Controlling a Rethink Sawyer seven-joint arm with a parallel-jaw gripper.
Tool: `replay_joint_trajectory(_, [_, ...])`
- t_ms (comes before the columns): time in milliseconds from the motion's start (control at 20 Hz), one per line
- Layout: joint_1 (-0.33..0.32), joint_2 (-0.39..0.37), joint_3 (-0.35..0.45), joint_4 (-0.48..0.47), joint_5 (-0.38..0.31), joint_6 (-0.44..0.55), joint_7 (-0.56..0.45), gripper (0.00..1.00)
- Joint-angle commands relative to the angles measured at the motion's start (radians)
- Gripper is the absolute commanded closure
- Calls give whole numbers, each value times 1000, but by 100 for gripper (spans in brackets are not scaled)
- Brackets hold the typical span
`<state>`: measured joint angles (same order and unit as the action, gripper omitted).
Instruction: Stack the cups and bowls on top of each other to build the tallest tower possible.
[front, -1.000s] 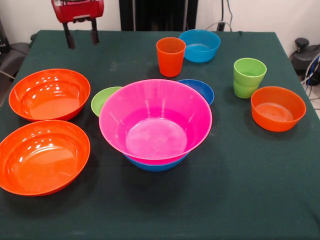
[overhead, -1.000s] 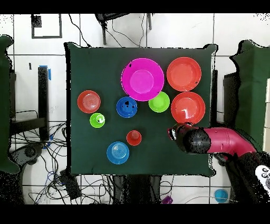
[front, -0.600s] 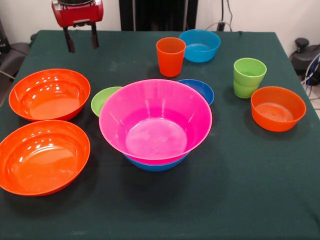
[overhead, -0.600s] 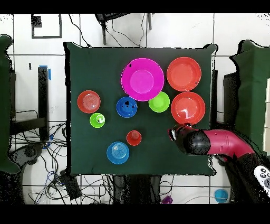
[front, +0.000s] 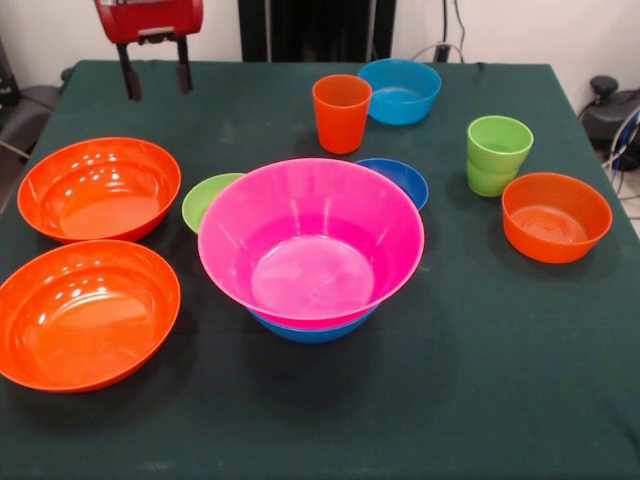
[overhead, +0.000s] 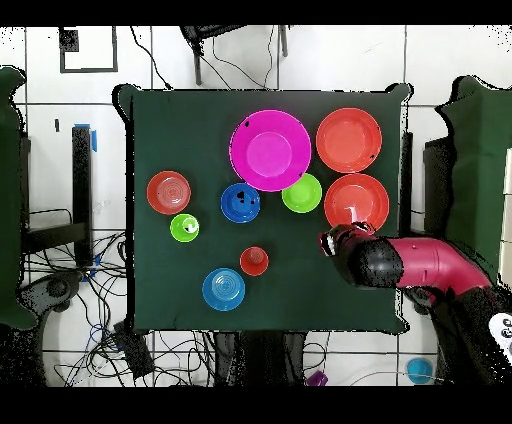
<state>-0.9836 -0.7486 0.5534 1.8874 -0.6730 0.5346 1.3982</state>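
A large pink bowl (front: 310, 240) sits nested in a blue bowl (front: 310, 328) at the table's middle, forming the low tower (overhead: 270, 150). Two large orange bowls (front: 98, 188) (front: 85, 312) lie side by side at the left. A small lime green bowl (front: 207, 198) and a dark blue bowl (front: 400, 178) flank the pink one. Behind stand an orange cup (front: 341, 112) and a light blue bowl (front: 400, 90). Two lime green cups (front: 498, 150) are stacked beside a small orange bowl (front: 555, 215). My gripper (front: 156, 78) (overhead: 335, 241) hangs open and empty beyond the far orange bowl.
The dark green cloth covers the table (front: 480, 380). Cables and equipment lie on the floor around the table's edges (overhead: 60, 290).
My gripper has shifted slightly left in the front view, edging toward the nearer large orange bowl in the overhead view. It stays open. No bowl or cup has moved.
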Motion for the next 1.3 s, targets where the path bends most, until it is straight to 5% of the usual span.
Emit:
replay_joint_trajectory(50, [13, 40, 48, -55, -29, 59, -116, 0])
replay_joint_trajectory(500, [-49, 207, 26, -114, -89, -22, -119, 0])
replay_joint_trajectory(750, [-67, 200, 40, -106, -87, -22, -116, 0])
replay_joint_trajectory(1300, [-133, 257, 96, -154, -133, 60, -270, 0])
